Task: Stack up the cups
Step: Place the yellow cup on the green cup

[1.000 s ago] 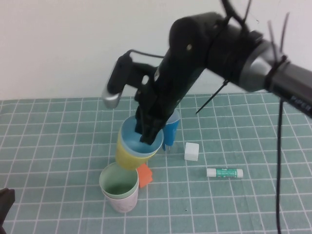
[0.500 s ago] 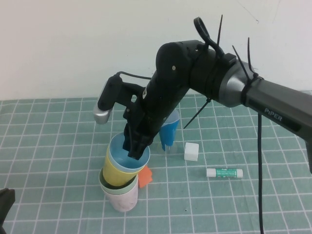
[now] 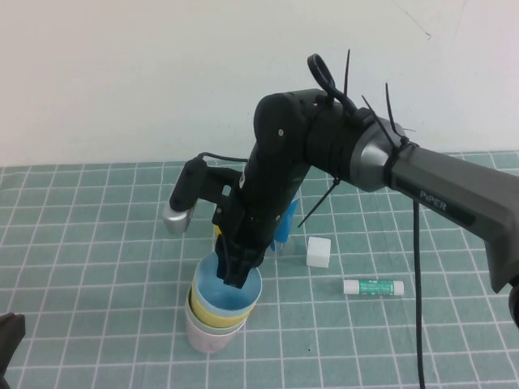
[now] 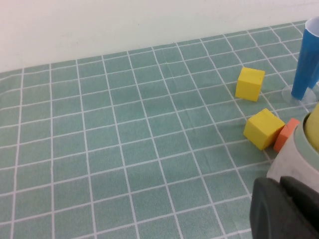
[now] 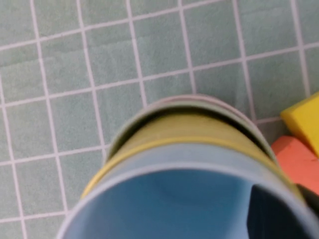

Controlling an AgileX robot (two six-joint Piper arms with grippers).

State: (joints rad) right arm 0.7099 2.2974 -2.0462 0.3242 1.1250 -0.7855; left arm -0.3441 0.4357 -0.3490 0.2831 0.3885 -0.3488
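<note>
While the right gripper [image 3: 235, 271] reaches steeply down, pinching the light blue cup [image 3: 228, 290] nested in the cups' stack, the left gripper [image 3: 10, 340] sits at eight o'clock, its state unreadable.

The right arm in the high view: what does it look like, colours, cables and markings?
The right arm is glossy black with a grey collar and white "PIPER" lettering. Black zip ties stick up from it and a black cable hangs below. A silver-ended camera module sits beside the black right gripper, over the cups. The left gripper shows only as a dark shape at the frame's lower left edge.
</note>
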